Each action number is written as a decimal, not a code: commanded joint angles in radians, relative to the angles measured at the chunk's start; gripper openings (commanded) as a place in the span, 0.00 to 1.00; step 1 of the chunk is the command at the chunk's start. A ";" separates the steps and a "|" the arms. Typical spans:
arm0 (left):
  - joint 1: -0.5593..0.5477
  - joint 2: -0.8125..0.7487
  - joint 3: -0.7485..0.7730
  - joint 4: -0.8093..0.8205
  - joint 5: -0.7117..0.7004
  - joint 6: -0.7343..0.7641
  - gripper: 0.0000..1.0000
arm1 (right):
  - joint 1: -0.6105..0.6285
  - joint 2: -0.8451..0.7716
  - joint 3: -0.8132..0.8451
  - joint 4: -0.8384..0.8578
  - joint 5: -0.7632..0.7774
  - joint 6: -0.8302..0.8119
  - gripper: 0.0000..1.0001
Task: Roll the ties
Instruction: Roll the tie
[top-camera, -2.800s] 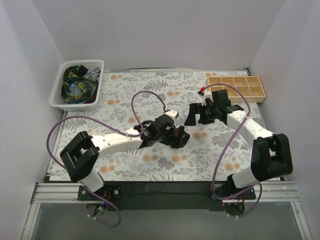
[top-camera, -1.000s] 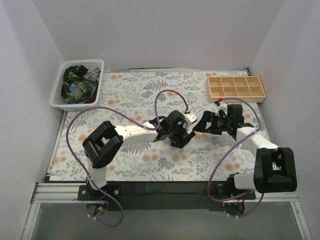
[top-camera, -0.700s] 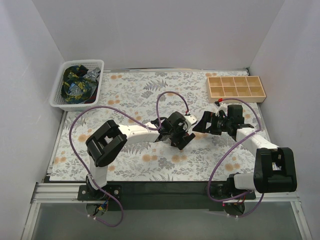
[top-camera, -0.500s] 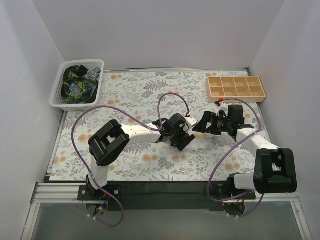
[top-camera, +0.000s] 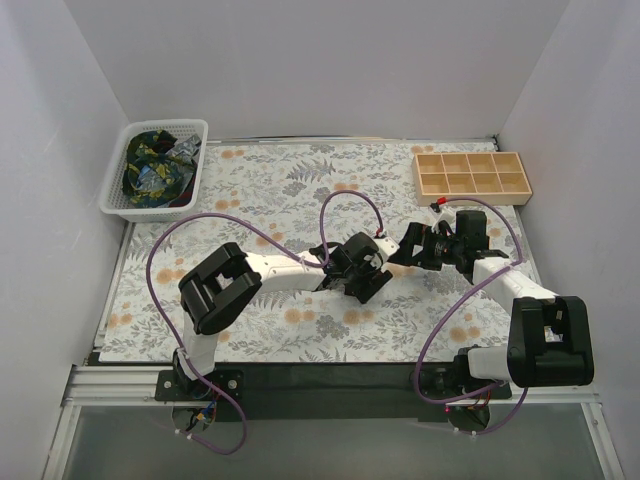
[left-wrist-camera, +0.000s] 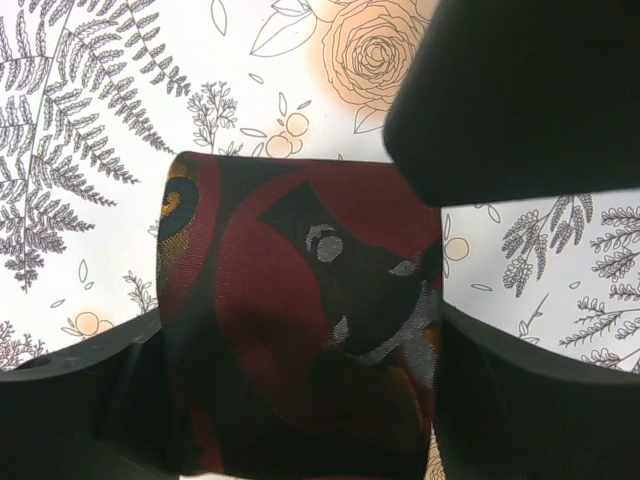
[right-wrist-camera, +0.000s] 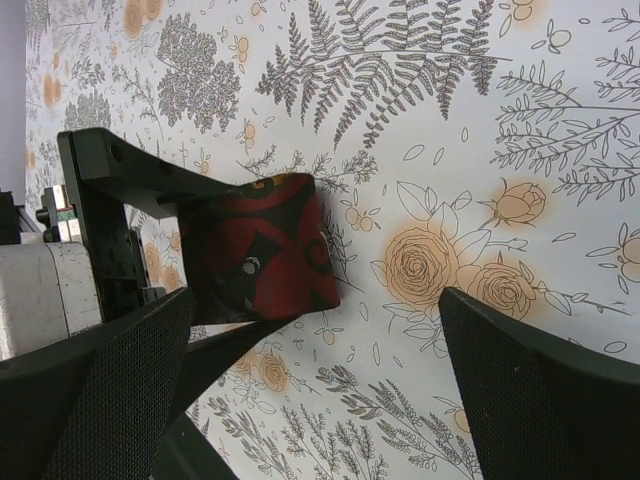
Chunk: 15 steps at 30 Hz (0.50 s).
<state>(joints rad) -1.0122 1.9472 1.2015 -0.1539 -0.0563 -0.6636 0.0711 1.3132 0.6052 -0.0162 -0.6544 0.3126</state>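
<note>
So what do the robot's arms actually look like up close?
Both the left arm and right arm are white tubes joined by chunky black blocks. A purple cable loops loosely along each. The left gripper and right gripper are black, two-fingered and matte.

Left arm (top-camera: 268, 268) and right arm (top-camera: 503, 277): white link shells, black blocky joint housings, the largest nearest the black base plate (top-camera: 330, 385). One purple cable (top-camera: 160, 245) per arm, looping free from the base plate end up to the wrist. The right arm's cable ends in a small red connector (top-camera: 437, 204). Thin coloured wires hang below the base plate. Jaws matte black; the right pair shows a fine mesh texture. Left wrist body silver-grey, with a black bracket and screw heads.
</note>
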 joint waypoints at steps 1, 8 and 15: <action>-0.005 0.007 -0.011 -0.018 -0.027 0.015 0.67 | -0.008 -0.019 -0.008 0.045 -0.019 0.011 0.96; -0.003 0.002 -0.022 -0.029 -0.028 0.085 0.51 | -0.007 -0.009 -0.015 0.055 -0.031 0.019 0.96; 0.014 -0.033 -0.057 -0.032 0.055 0.173 0.50 | -0.008 0.012 -0.024 0.073 -0.045 0.026 0.95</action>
<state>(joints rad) -1.0073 1.9430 1.1851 -0.1249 -0.0307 -0.5705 0.0666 1.3170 0.5907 0.0074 -0.6651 0.3241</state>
